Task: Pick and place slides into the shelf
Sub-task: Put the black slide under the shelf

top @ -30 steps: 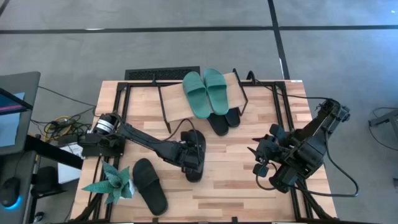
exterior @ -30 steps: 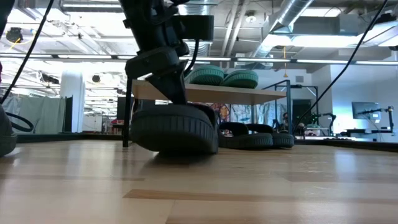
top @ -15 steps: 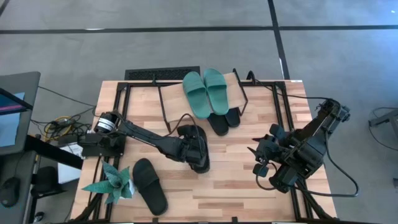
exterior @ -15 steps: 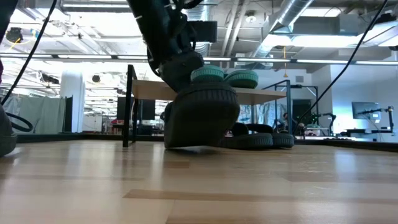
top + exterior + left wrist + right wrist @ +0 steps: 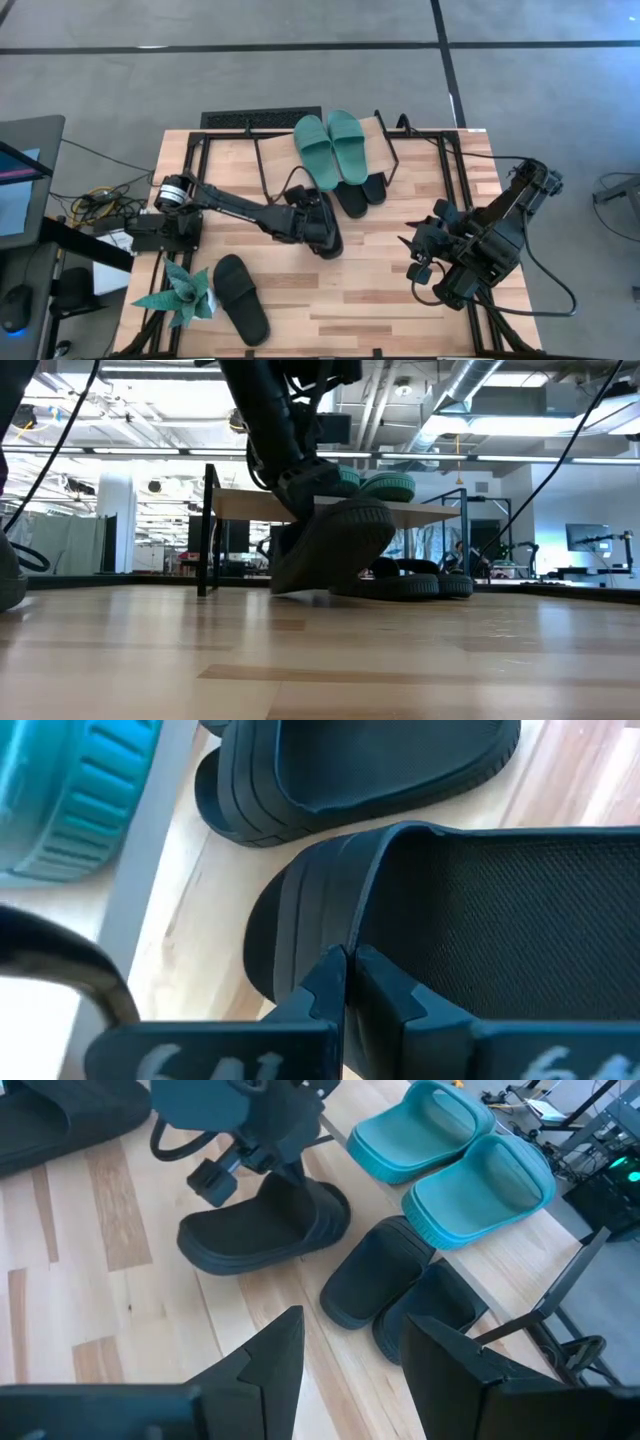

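From above, the left gripper (image 5: 318, 222) has carried a black slide (image 5: 327, 237) from mid-table to just beside the shelf (image 5: 280, 160), where two teal slides (image 5: 331, 148) already rest (two black ones lie beneath). At table height it now hangs tilted, toe down. The left wrist camera shows fingers pinched tight on its strap (image 5: 345, 920). The right gripper (image 5: 345, 1355) waits apart, spread open and empty; placing looks imminent
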### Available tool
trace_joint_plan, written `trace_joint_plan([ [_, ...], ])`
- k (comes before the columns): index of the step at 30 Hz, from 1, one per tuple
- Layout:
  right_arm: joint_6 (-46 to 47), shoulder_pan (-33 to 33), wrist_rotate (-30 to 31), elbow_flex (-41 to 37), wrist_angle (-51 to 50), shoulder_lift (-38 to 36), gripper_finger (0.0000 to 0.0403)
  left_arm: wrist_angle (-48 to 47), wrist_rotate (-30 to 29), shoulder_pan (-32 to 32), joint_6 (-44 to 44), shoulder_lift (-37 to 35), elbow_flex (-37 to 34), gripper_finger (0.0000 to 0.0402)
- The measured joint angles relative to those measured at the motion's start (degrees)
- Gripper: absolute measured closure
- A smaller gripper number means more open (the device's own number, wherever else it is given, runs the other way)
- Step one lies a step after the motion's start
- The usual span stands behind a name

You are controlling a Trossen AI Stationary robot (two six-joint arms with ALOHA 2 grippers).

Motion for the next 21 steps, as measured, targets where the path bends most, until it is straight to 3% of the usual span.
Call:
trace_joint_plan([
  [9, 0.0, 0.0, 0.0, 0.0, -0.1, 0.0, 0.0249, 3.8, 0.2, 1.6, 4.7, 0.2, -1.1, 0.0401],
  [21, 0.1, 0.1, -0.1, 0.0, -0.1, 0.0, 0.0249, 6.0, -1.0, 1.8, 6.3, 6.3, -0.9, 0.0401],
])
